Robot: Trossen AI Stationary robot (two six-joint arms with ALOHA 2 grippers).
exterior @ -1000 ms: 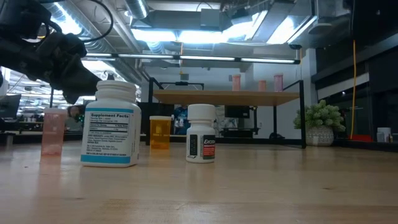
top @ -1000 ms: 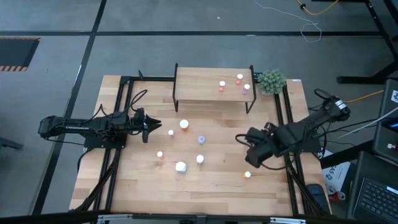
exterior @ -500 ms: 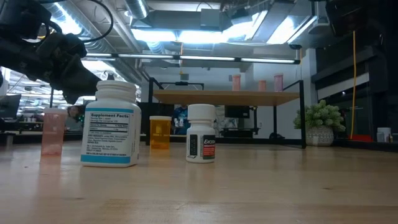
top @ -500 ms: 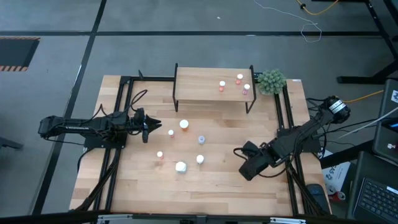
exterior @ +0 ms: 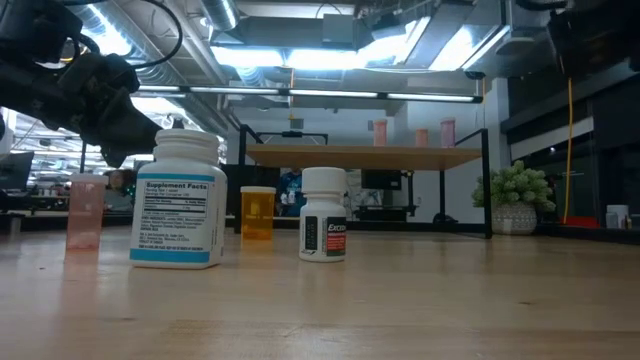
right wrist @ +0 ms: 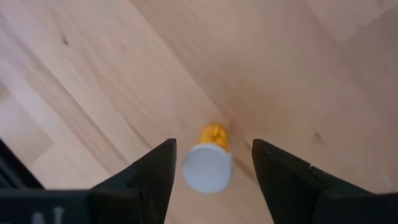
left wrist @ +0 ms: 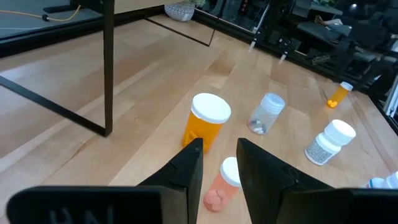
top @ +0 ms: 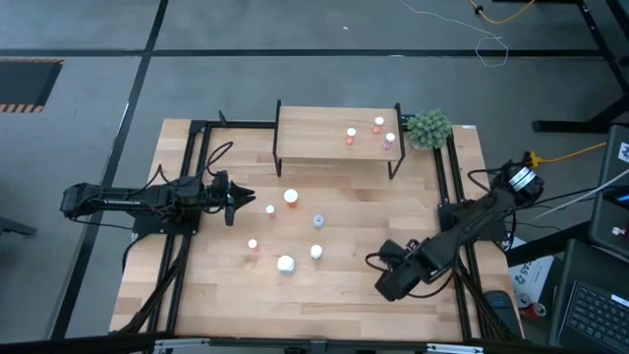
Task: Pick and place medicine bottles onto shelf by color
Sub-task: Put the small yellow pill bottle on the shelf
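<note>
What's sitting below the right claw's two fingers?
A small orange bottle with a white cap, standing on the table, below the open right gripper's fingers. The right wrist view shows it.

Overhead and table-level cameras apparently share the shelf (top: 336,136).

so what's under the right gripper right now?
A small orange bottle with a white cap stands on the table, below the open fingers of the right gripper. In the high view the gripper hides it.

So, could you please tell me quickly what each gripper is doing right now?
Left gripper: open, empty.
Right gripper: open, above the small orange bottle, not gripping.
</note>
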